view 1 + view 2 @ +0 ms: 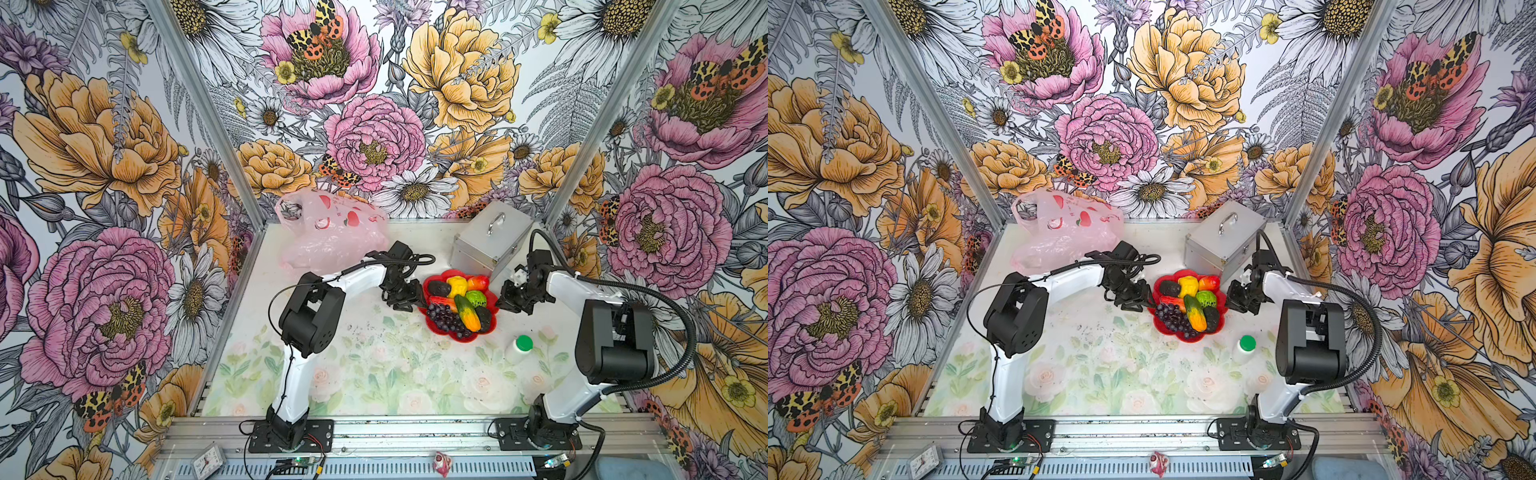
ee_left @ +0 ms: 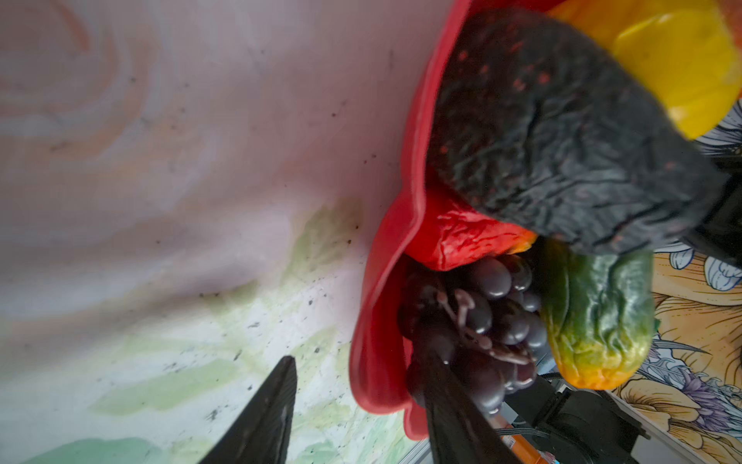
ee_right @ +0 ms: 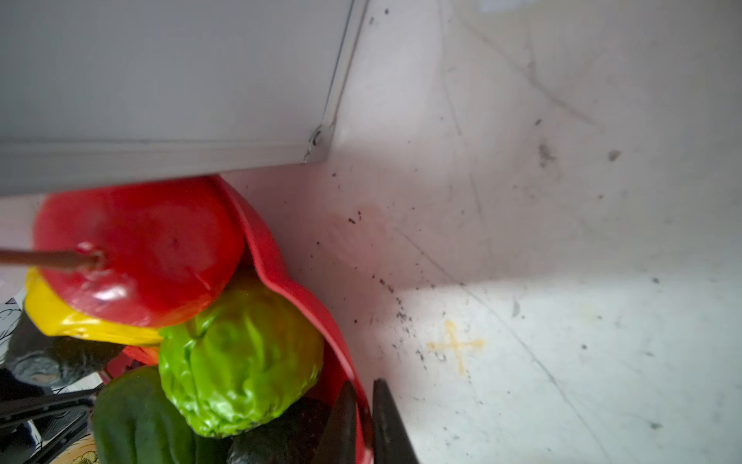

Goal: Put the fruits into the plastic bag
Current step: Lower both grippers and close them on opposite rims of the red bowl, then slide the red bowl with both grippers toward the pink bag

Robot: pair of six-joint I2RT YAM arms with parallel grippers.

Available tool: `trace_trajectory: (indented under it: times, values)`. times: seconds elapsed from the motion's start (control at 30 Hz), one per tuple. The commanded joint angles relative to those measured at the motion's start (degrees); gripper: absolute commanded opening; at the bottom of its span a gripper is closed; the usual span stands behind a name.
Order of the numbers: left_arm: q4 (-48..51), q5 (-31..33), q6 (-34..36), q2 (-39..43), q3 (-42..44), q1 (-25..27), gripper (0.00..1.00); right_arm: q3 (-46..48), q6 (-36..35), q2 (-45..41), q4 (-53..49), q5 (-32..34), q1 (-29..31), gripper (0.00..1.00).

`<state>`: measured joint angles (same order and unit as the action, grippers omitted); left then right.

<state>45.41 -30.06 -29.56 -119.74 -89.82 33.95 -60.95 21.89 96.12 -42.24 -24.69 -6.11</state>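
Note:
The fruits lie heaped on a red flower-shaped plate (image 1: 490, 326): dark avocado (image 1: 439, 287), yellow lumpy fruit (image 1: 457, 285), red-orange fruit (image 1: 478, 282), green bumpy ball (image 1: 476, 298), mango (image 1: 467, 313), grape bunch (image 1: 444, 318). My left gripper (image 1: 415, 297) stands open astride the plate's left rim (image 2: 377, 353), one finger over the table and one beside the grapes (image 2: 490, 321). On the opposite rim (image 3: 281, 273) my right gripper (image 3: 364, 387) is shut, next to the green ball (image 3: 241, 361). The pale pink plastic bag (image 1: 332, 232) lies crumpled at the back left, apart from both grippers.
A silver metal case (image 1: 492, 237) with a handle stands just behind the plate, close to the right arm. A white bottle with a green cap (image 1: 519, 349) stands in front of the plate on the right. Flowered walls close in three sides.

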Motion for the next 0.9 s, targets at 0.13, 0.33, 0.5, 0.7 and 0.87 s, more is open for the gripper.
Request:
trace_trajectory:
  times: [0.13, 0.33, 0.5, 0.7, 0.87]
  values:
    - [-2.57, 0.76, 1.00, 4.02, 2.04, -1.73, 0.42, 0.04, 1.23, 0.74, 1.37, 1.17, 1.39, 0.11]
    - [-3.39, 0.71, 0.69, 1.46, -0.77, -1.97, 0.35, 0.81, 1.03, 0.01, 1.34, 1.22, 1.43, 0.11]
    - [-3.31, 0.67, 0.32, -0.76, -3.14, -2.03, 0.30, 1.17, 0.96, -0.18, 1.30, 1.16, 1.36, 0.11]
    - [-3.32, 0.44, 0.46, -1.89, -3.39, -2.05, 0.23, 1.23, 0.95, -0.17, 1.37, 1.04, 1.56, 0.11]
    - [-3.31, 0.97, 0.64, -1.68, -2.56, -2.25, 0.16, 1.24, 0.99, -0.16, 1.37, 1.04, 1.78, 0.10]
